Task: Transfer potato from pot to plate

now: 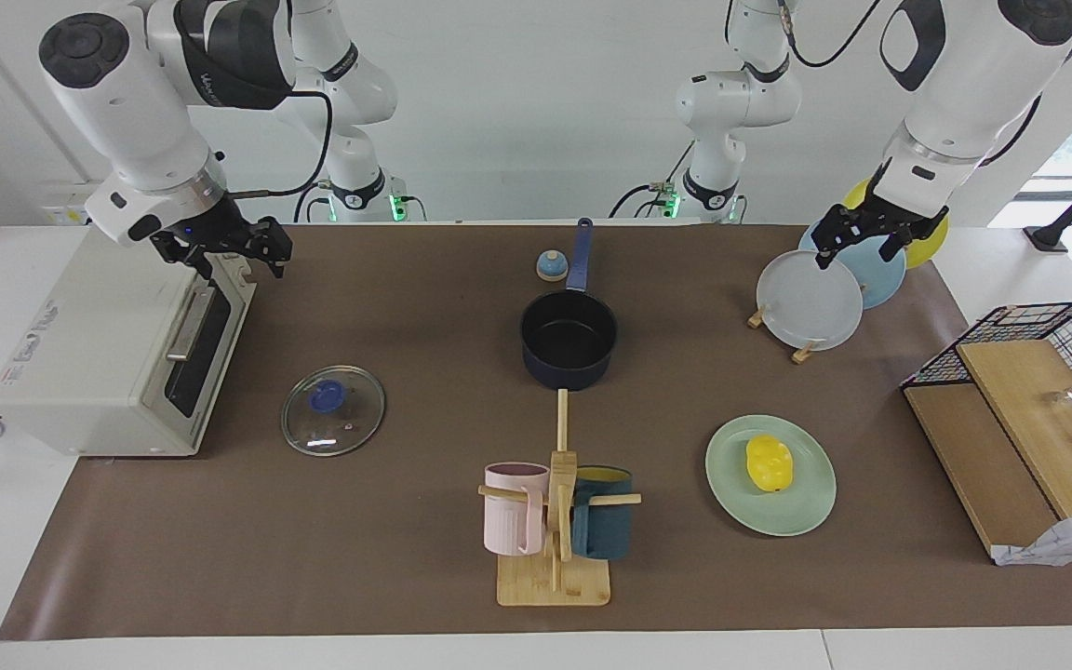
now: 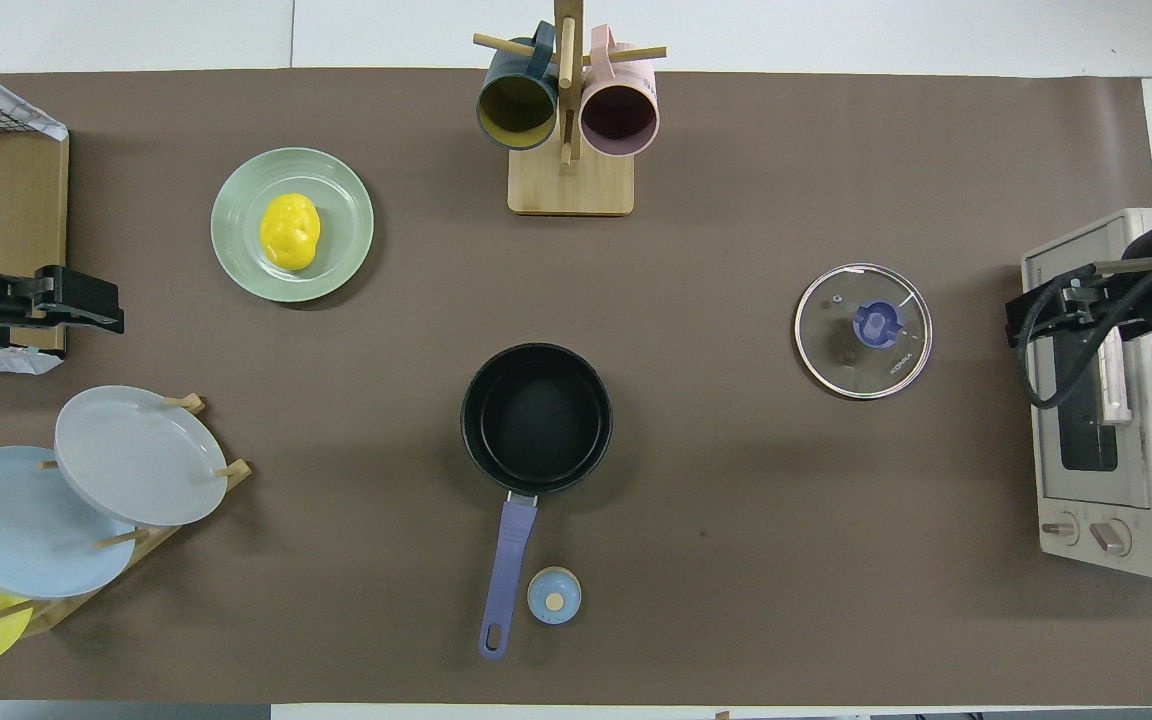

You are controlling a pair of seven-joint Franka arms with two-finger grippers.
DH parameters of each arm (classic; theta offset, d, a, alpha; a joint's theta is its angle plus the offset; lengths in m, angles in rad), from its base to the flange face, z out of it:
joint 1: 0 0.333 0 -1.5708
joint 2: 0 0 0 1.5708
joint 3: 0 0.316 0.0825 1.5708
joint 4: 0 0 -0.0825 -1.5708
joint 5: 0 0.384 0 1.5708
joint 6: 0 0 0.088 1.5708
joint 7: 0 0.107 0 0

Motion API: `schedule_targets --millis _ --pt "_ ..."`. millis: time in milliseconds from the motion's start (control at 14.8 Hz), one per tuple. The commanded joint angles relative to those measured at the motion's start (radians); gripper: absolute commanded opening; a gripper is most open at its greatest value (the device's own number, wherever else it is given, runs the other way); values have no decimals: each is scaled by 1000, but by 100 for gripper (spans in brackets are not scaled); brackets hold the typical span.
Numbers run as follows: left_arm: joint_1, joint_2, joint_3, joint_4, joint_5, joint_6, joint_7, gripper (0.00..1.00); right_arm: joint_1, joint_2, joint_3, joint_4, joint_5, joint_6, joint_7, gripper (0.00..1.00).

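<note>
**Facing view: potato already on plate, pot empty**

Seen resting on the pale mint-green round plate (image 1: 770,476): the small bright yellow lumpy potato (image 1: 769,462). Nearer to the robots, the dark navy-blue saucepan (image 1: 569,342), black inside bare. Judged complete; nothing left to move. Raised over the leaning grey plate (image 1: 810,300): left gripper (image 1: 871,237), holding nothing, fingers spread wide open. Over the white toaster oven (image 1: 108,363): right gripper (image 1: 220,247), likewise wide open, waiting.
</note>
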Motion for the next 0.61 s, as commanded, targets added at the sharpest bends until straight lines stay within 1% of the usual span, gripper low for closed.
schedule_targets --millis 0,135,338,406,541 --pt "-32 15 24 19 10 5 7 100 -2 -11 2 -4 7 -6 18 100" --pt "-29 22 23 59 12 -52 14 100 -2 -11 2 -4 5 -6 18 100" --pt "-29 50 23 138 10 -190 22 100 -2 -11 2 -4 5 -6 18 100" --pt "-29 49 24 142 10 -215 20 100 -2 -11 2 -4 5 -6 18 100" --pt "-32 44 23 134 12 -212 22 100 -2 -11 2 -4 5 -6 18 100"
